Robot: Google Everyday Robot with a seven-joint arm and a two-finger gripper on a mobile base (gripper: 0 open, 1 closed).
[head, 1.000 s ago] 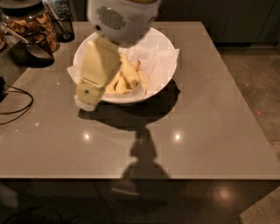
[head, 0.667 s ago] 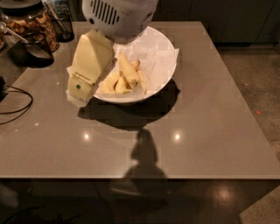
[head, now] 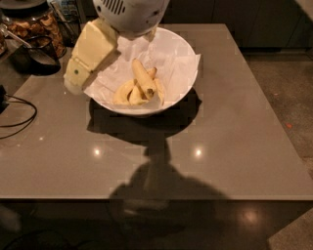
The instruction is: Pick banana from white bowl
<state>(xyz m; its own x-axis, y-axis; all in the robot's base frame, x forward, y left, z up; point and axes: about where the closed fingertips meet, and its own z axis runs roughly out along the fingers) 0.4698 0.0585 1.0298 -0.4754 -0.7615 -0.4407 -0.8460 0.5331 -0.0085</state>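
Gripper above L part of white bowl, grip state unclear; banana inside.

The arm is a blocky cream-yellow link with flat faces and bevelled edges, marked by one small dark-green dot near its lower end. Above it bulges a rounded white housing with a patch of dark vent slots. The gripper, equally cream, ends the link above the left part of the white bowl

gripper: shifted left, now above white bowl | banana: fully exposed
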